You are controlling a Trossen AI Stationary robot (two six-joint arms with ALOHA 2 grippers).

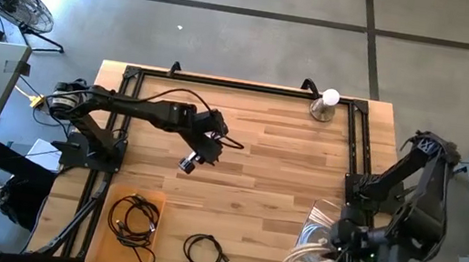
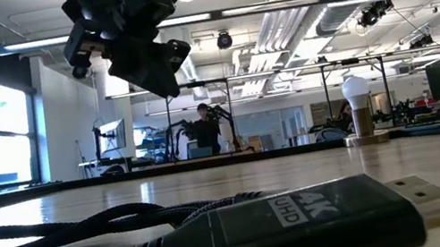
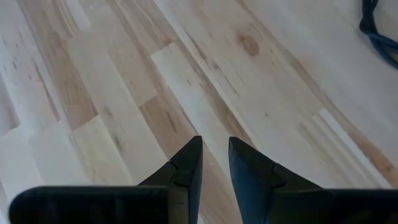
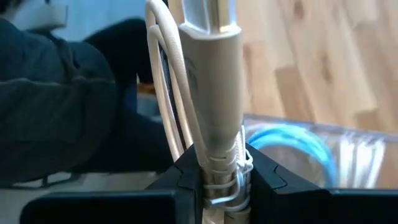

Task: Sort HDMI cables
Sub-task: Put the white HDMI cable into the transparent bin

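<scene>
My left gripper (image 1: 188, 163) hangs above the bare middle of the table (image 3: 124, 93), its fingers a narrow gap apart and empty; it also shows in the low view (image 2: 132, 39). A black HDMI cable coil (image 1: 206, 251) lies on the table near the front edge, its plug marked 4K UHD (image 2: 310, 221). An orange tray (image 1: 160, 203) at the front left holds black cables (image 1: 134, 223). My right gripper (image 4: 222, 165) is shut on a white HDMI cable (image 4: 211, 81) at the clear bin (image 1: 320, 212) at the front right, which holds white cables (image 1: 309, 252) and a pale blue one (image 4: 292, 143). My right gripper pinches the white cable between its two fingers, on the bundled strands just behind the plug (image 4: 222, 167). The plug (image 4: 211, 93) stands out past the fingertips, in line with the fingers, and loops of cable (image 4: 165, 74) run beside it. Whether the coil rests on anything does not show.
A light bulb on a stand (image 1: 326, 103) is at the far right of the table. A black frame (image 1: 241, 86) runs along the far and side edges. A person in dark clothes (image 4: 56, 99) is beyond the table's near right edge. Bare wood lies in the middle.
</scene>
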